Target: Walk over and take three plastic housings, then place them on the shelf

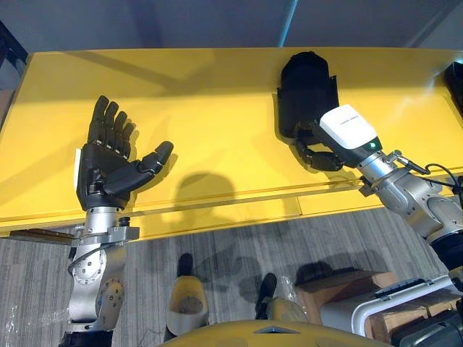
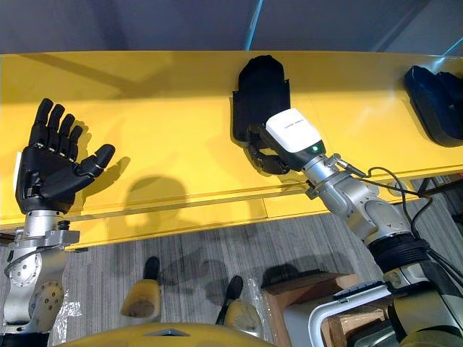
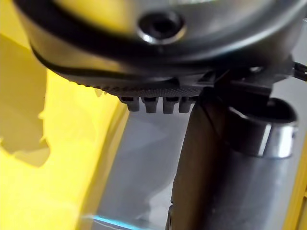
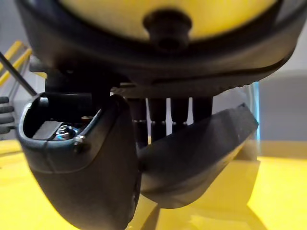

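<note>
A black plastic housing (image 1: pixel 307 90) lies lengthways on the yellow shelf (image 1: pixel 217 108), right of the middle. My right hand (image 1: pixel 322 155) grips its near end, fingers curled under the edge. In the right wrist view the housing (image 4: pixel 201 148) sits pinched between the thumb (image 4: pixel 81 177) and the fingers (image 4: pixel 158 120). A second black housing (image 2: pixel 438 101) rests on the shelf at the far right. My left hand (image 1: pixel 108 170) hovers over the shelf's left part, palm facing inward, fingers spread, holding nothing.
The shelf's front edge (image 1: pixel 217 213) runs across the view, with grey carpet (image 1: pixel 231 253) below it. A brown box (image 1: pixel 336 289) and a white frame (image 1: pixel 383 307) stand on the floor at the lower right.
</note>
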You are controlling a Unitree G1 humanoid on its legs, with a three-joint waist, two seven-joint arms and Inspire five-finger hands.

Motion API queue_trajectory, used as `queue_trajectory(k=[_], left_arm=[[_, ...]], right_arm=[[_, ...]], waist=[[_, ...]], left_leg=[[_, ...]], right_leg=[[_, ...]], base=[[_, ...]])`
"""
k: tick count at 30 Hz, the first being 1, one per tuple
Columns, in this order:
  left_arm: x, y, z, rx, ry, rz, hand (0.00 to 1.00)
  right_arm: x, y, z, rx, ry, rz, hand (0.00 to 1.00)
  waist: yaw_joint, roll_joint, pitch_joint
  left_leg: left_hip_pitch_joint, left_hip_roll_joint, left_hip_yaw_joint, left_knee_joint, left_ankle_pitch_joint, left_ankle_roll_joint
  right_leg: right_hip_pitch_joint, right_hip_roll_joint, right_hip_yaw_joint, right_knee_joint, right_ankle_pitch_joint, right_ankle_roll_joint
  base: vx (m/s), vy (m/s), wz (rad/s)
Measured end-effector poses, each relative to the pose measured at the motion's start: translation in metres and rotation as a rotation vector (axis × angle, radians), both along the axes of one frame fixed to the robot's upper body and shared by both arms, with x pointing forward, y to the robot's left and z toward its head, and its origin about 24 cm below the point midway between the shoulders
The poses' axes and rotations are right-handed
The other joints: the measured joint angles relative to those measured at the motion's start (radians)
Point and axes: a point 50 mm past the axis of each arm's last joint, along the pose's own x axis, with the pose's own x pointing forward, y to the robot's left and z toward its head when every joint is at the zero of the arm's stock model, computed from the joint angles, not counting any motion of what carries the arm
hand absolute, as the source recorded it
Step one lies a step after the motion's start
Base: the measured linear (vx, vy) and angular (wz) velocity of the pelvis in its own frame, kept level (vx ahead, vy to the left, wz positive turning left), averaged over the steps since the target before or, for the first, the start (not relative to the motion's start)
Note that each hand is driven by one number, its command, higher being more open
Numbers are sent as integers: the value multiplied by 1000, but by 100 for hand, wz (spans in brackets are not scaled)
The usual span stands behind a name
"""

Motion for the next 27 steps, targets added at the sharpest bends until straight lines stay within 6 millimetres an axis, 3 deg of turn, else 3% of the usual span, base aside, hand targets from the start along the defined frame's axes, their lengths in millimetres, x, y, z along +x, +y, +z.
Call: queue_trajectory(k=[7, 8, 15, 27], left_arm=[[-3, 3, -5, 18, 24, 6, 100], [-4, 3, -4, 21, 21, 3, 100], [-1, 4, -10, 37, 41, -1, 100], [2, 3, -18, 43, 85, -19, 100]], right_arm=[[-3, -6, -12, 14, 22, -22, 0], [-3, -8, -13, 17, 24, -28, 100], [-1, -19, -27, 10, 99, -78, 100], [-1, -24, -27, 15, 76, -97, 100]], waist=[[3, 8, -23], [3, 10, -24], [2, 23, -38], [1, 23, -38]], left_leg=[[-1, -2, -10, -21, 12, -1], [-1, -2, -11, -22, 14, -1], [-20, -2, -21, -42, 34, -1], [-33, 1, -18, -37, 35, -1]], right_leg=[[-3, 0, -13, -3, 0, 0], [-3, 0, -14, -3, 0, 0], [-24, 1, -18, -4, 1, 2], [-37, 3, -12, -5, 5, 5]], base=[[-3, -3, 4], [0, 0, 0], [-10, -1, 2], [-1, -1, 0]])
